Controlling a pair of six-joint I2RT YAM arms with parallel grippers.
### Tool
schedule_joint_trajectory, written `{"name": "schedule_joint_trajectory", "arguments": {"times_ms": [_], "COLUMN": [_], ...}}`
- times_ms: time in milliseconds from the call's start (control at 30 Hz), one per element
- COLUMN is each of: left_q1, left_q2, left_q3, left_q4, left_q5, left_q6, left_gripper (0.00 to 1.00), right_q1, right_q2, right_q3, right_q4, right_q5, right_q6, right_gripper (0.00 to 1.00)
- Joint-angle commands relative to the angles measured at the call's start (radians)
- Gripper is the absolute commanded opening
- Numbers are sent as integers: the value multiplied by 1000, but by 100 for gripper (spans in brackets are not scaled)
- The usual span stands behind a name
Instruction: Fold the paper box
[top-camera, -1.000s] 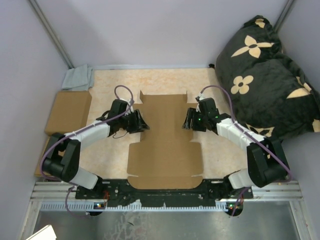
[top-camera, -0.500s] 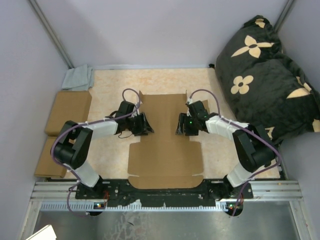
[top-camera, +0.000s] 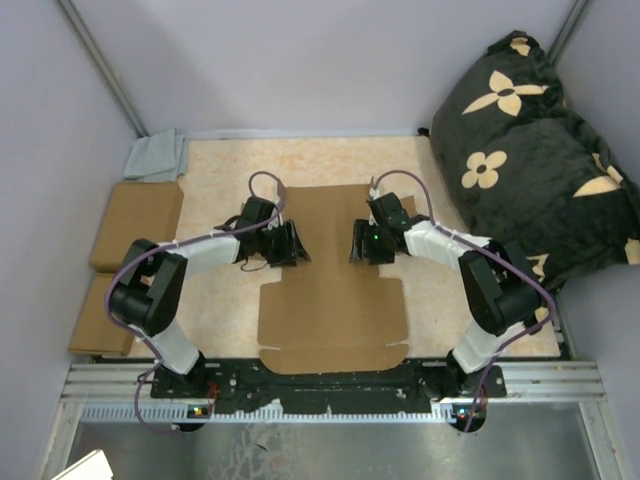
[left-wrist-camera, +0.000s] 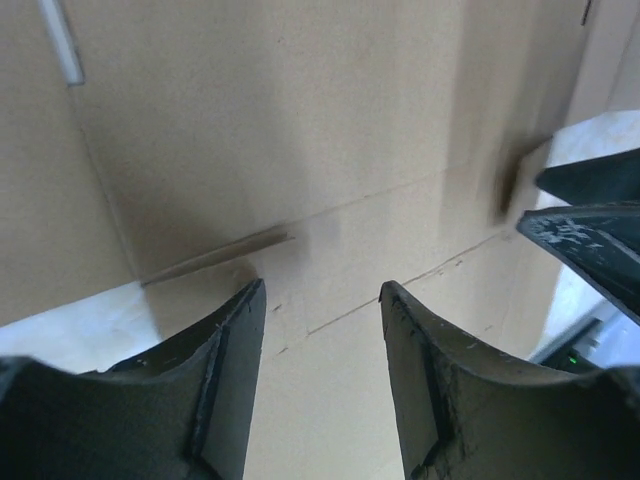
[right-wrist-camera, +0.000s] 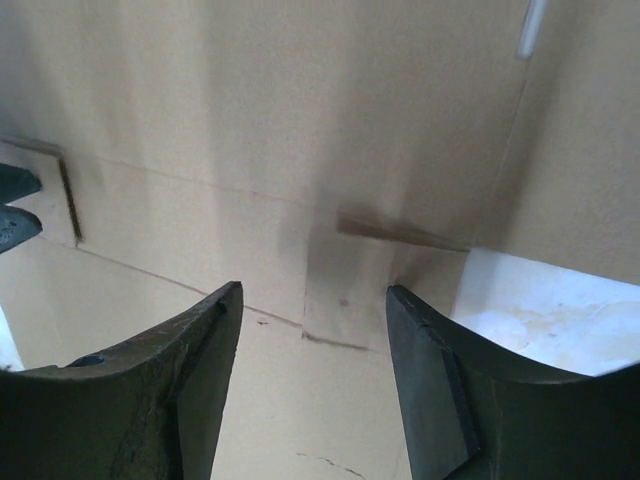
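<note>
Claws closer in, paper box between.

The beige mottled table is enclosed by pale lilac walls. A black cushion with cream flowers is seen at the right, a grey cloth in the far left corner.

Both end effectors parted, facing inward

Plain brown paper box; black cushion with cream flowers.
</note>
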Motion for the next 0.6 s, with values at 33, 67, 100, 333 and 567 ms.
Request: {"name": "schedule_joint_trajectory", "arguments": {"times_ms": [33, 67, 100, 333, 567], "left_q1": [-4, -2, 2, 87, 194], "left_q2": [-24, -19, -10, 113, 329], "left_q3": [209, 251, 291, 540, 821], "left_q4": [-188, -213, -235, -279, -353], "left_q5": [-193, -233, -266, -400, -357], "left_q6": [108, 114, 122, 218, 253], "left_gripper": [59, 60, 60, 63, 60], "right_q1": [-9, -19, -31, -127, -185], "right_q2": [19, 31, 45, 193, 443], "right_q3": [281, 325, 368, 658, 944], "right_q4": [-164, -183, -203, -305, -374], "right_q5": [138, 149, 156, 201, 195], "right_q6": [-100, -113, -123, -200, -255], "right_gripper": [62, 63, 63, 65, 65]}}
